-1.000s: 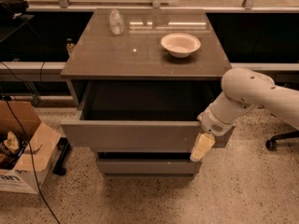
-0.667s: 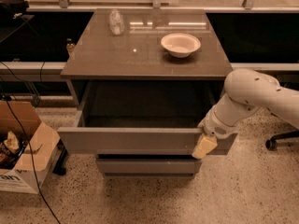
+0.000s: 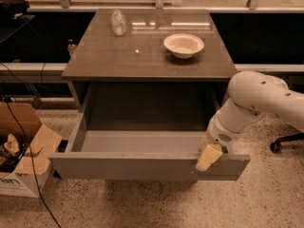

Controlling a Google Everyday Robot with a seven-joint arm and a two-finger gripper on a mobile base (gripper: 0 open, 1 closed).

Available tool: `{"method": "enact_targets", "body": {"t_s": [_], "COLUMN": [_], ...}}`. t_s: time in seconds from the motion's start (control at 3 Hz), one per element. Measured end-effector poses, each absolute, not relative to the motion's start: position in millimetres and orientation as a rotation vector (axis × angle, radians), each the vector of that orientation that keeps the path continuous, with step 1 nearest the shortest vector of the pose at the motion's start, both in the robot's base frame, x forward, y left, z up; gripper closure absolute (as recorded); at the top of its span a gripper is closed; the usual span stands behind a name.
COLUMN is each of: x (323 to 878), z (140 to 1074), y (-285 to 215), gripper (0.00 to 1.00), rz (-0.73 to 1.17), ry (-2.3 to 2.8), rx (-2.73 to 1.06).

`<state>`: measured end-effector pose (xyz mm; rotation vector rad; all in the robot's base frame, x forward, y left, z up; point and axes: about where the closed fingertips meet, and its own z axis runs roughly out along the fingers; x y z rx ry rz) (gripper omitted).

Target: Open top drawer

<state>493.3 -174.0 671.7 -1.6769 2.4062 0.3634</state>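
The top drawer [image 3: 142,165] of the grey cabinet stands pulled far out toward me, showing its smooth grey box interior [image 3: 137,140]. Its plain grey front has no handle. My gripper [image 3: 209,156] sits at the drawer's right front corner, a cream fingertip hooked over the top edge of the front panel. The white arm [image 3: 259,101] reaches in from the right. The slimmer drawers below are hidden behind the open front.
On the cabinet top [image 3: 95,61] stand a white bowl [image 3: 184,45] and a clear plastic cup [image 3: 118,22]. An open cardboard box [image 3: 21,151] with cables sits on the floor at left. An office chair base [image 3: 285,144] is at right. The floor is speckled terrazzo.
The drawer has slid further out toward me, and my gripper has moved with its right front corner.
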Motion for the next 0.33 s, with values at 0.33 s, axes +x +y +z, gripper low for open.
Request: {"method": "enact_targets", "body": {"t_s": [0.33], "x": [492.9], "z": [671.0], "y": [-173.5], "gripper": [0.06], "rz": [0.365], "ry": [2.406], "rx": [-1.679]}}
